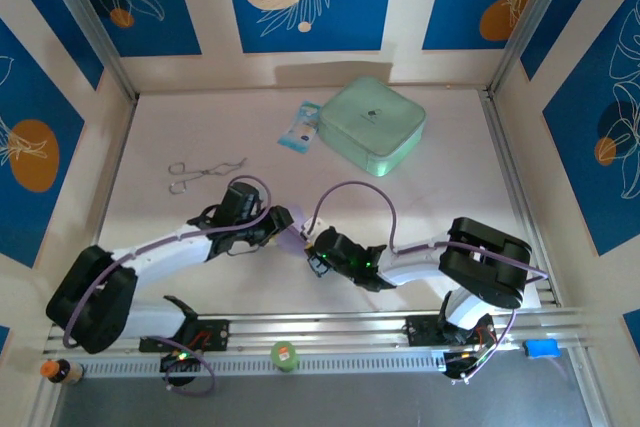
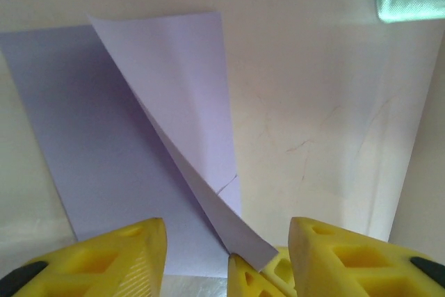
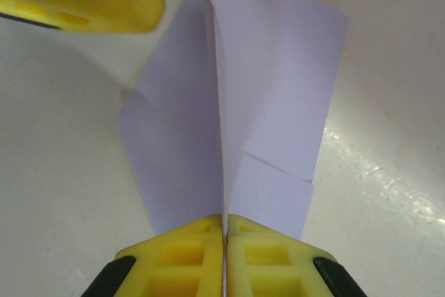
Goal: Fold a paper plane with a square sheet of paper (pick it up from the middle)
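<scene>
From above, the sheet of paper (image 1: pixel 293 241) lies well on the near side of the mint-green case (image 1: pixel 372 125), toward the arm bases; the left gripper (image 1: pixel 283 223) and the right gripper (image 1: pixel 316 250) meet over it from either side, about equally close, and here I cannot tell how their jaws stand. In the left wrist view a corner of the case shows far up to the right, and the sheet lies below and left of it, partly folded; one flap rises along a slanting crease that runs down to a narrow tip between the left fingers (image 2: pixel 334 255). Those fingers stand apart, released and gripping nothing; the tip sits pinched in a yellow pair coming in from below, which I take to be the right arm's. In the right wrist view the right jaws are clenched on the near end of the crease, with the fold upright between them; the long axis runs straight away from them toward the left arm's fingers at the far end. Judging by this, the coming fold turns on the right arm letting go of that crease line before the left arm, facing it along the same axis, takes a flap.
</scene>
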